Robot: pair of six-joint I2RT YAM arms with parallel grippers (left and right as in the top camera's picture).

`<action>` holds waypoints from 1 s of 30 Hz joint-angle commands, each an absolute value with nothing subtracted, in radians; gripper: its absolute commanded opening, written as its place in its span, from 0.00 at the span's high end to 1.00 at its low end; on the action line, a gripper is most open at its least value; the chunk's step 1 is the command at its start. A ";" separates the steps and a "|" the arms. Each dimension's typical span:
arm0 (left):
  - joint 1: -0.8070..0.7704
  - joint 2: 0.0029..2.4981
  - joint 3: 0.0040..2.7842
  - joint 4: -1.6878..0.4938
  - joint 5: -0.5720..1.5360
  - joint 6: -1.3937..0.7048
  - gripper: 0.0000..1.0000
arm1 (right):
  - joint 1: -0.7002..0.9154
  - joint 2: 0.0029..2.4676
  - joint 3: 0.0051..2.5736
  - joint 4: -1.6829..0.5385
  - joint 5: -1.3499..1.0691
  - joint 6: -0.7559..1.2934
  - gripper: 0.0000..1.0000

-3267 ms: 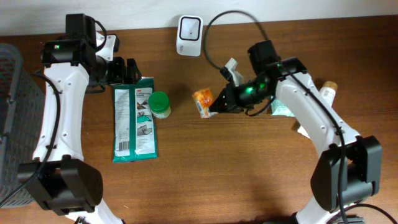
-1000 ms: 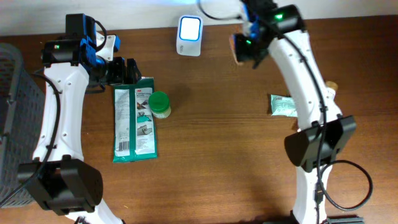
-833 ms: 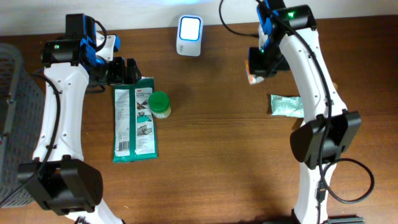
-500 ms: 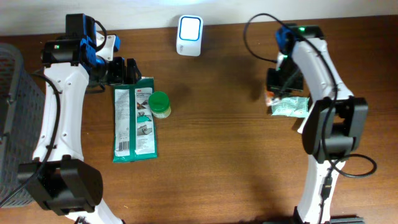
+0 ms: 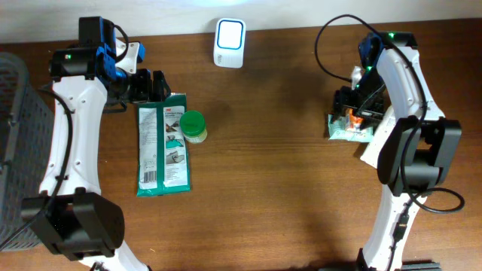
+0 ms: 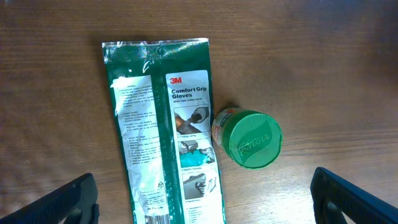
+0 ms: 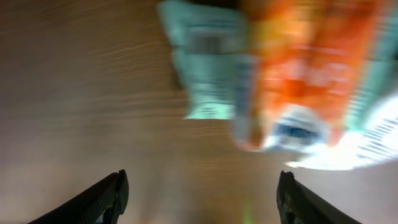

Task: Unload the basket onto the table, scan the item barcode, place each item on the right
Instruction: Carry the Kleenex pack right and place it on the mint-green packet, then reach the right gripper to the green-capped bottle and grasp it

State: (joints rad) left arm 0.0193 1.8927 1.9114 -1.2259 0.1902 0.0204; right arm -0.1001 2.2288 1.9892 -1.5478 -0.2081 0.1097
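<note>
Orange packet [image 5: 353, 118] carried from scanner [image 5: 229, 33] onto teal pouch [image 5: 340, 129]; axis blurred.

White arms [image 5: 66, 143] with black joints [image 5: 79, 222] and green lights [image 5: 70, 55].

Soft even light; left wrist view sharp, right wrist view motion-blurred, orange packet [image 7: 305, 68] smeared.

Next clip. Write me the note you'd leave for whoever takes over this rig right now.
Left gripper: open, holding nothing, above the glove packet and green-lidded jar.
Right gripper: open, just over the orange packet, which lies on a pale green packet at the right.
Done: orange packet was held near the scanner a second ago, then put down; whether it read cannot be told.
Left: glove packet and jar look untouched, likely still to scan.
</note>
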 commanded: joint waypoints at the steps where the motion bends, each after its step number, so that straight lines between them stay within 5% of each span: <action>1: 0.022 1.899 1.917 -1.225 0.193 0.039 0.01 | -0.088 2.228 1.982 -1.551 -0.475 -0.064 0.24; 18: 0.023 1.899 1.917 -1.209 0.192 0.039 0.01 | 0.250 2.226 1.982 -1.324 -0.612 -0.049 0.23; 23: 0.030 1.899 1.917 -1.136 -0.078 0.039 0.01 | 0.309 2.228 1.982 -1.254 -0.606 -0.043 0.24; 30: 0.199 1.899 1.917 -1.124 0.067 0.126 0.01 | 0.353 2.229 1.982 -1.201 -0.591 -0.020 0.28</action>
State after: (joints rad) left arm 0.1188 1.8927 1.9114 -1.1324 -0.0395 0.0311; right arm 0.3378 2.2288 1.9888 -1.2137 -0.5995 -0.0357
